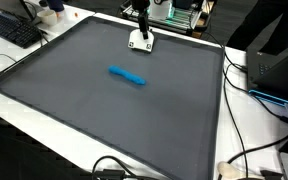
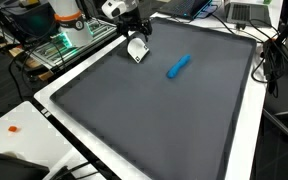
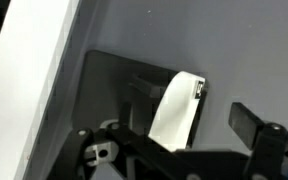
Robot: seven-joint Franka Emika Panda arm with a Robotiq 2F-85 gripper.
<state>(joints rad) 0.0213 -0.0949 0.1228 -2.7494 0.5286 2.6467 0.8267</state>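
Note:
A white oblong object point(image 1: 141, 41) lies on the dark grey mat point(image 1: 84, 110) near its far edge; it also shows in an exterior view point(image 2: 137, 50). My gripper point(image 1: 141, 20) hangs just above it, also seen in an exterior view point(image 2: 134, 28). In the wrist view the white object point(image 3: 176, 110) lies between the fingers of my gripper point(image 3: 189, 112). The right finger stands clear of it, so the jaws are open and hold nothing. A blue cylinder-shaped object point(image 1: 126, 75) lies apart near the mat's middle, as in an exterior view point(image 2: 178, 66).
The mat sits on a white table point(image 1: 254, 130). A keyboard point(image 1: 12, 30) and cables point(image 1: 252, 150) lie along the table's edges. A laptop point(image 2: 246, 12) and equipment point(image 2: 64, 40) stand beside the mat. A small orange item point(image 2: 14, 129) lies on the white border.

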